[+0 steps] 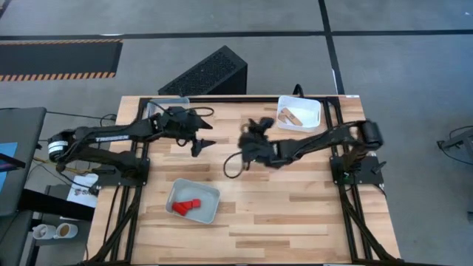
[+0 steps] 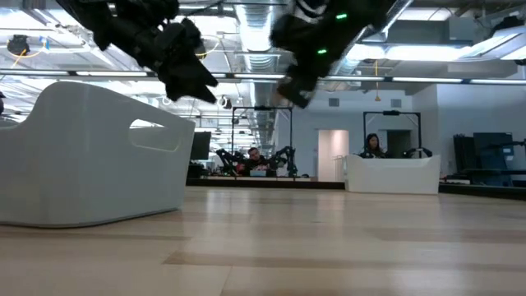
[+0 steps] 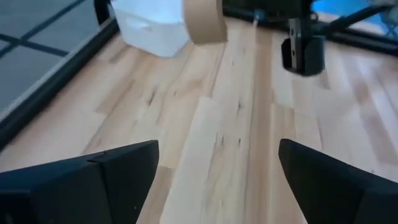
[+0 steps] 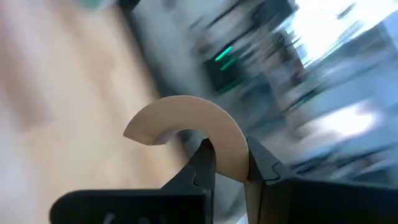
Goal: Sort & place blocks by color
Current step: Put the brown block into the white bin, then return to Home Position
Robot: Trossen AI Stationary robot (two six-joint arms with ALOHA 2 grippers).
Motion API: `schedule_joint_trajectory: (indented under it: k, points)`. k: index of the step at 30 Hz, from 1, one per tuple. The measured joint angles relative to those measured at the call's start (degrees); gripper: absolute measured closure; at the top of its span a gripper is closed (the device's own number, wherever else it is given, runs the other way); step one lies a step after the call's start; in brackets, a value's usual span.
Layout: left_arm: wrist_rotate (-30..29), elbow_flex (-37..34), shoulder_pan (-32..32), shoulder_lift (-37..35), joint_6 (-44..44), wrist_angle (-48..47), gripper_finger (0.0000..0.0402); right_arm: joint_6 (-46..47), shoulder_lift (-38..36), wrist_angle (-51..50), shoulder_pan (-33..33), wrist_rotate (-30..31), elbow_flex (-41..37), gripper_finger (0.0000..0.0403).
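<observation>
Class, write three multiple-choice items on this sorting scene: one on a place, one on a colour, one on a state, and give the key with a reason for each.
1. Where is the tray with the plain wood blocks?
A. far right corner of the table
B. near left corner
C. on the floor

2. What colour are the blocks in the near tray?
A. green
B. red
C. plain wood

3. What is the right gripper doing?
A. hanging open and empty
B. lying flat on the table
C. gripping a curved plain wood piece

Key: 1 A, the high view shows the white tray at that corner. 2 B, they show red from above. 3 C, the right wrist view shows the fingers closed on the arch.
</observation>
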Motion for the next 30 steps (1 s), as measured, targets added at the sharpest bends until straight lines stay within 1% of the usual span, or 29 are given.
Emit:
schedule_joint_trajectory:
  k: [1, 4, 6, 8, 10, 12, 16, 19, 23, 26, 30]
  points:
    - [0.2, 0.0, 0.3, -1.5, 0.0, -0.8, 0.0085, 7.9, -1.9, -7.9, -0.9, -2.6, 0.0, 0.0361]
    - [1.2, 0.0, 0.6, -6.3, -0.1, -1.4, 0.0088, 31.2, -6.5, -28.8, -6.1, -13.5, 0.0, 0.0362]
    - [2.3, 0.0, 0.2, -9.3, -0.2, -1.1, 0.0092, 41.2, -8.7, -40.9, -9.9, -16.1, -1.1, 0.0362]
    - [3.0, 0.0, -0.2, -11.6, -0.2, -0.8, 0.0095, 46.4, -11.3, -47.6, -13.4, -17.8, -2.8, 0.0362]
    - [3.0, 0.0, -0.7, -13.2, -0.2, -0.5, 0.0098, 47.9, -13.9, -50.8, -17.4, -21.5, -4.6, 0.0361]
    - [3.0, 0.0, -1.0, -14.1, -0.2, -0.8, 0.0100, 47.5, -16.0, -51.5, -22.0, -26.2, -7.3, 0.0355]
    - [3.0, 0.0, -1.8, -13.8, -0.5, -0.6, 0.0101, 43.2, -18.1, -46.6, -30.3, -34.1, -12.0, 0.0343]
    - [3.0, 0.0, -2.7, -12.4, -0.6, -0.7, 0.0102, 41.1, -18.4, -44.3, -33.5, -39.6, -13.2, 0.0320]
    - [3.0, 0.0, -3.9, -10.9, -0.9, -0.7, 0.0102, 40.0, -19.1, -43.0, -34.1, -41.6, -13.1, 0.0266]
    - [2.7, 0.0, -4.2, -10.6, -0.9, -0.1, 0.0102, 39.6, -20.2, -42.9, -33.5, -41.9, -13.1, 0.0226]
    - [1.4, 0.0, -4.2, -10.6, -0.9, 1.0, 0.0102, 39.8, -22.4, -43.1, -33.0, -41.9, -13.1, 0.0189]
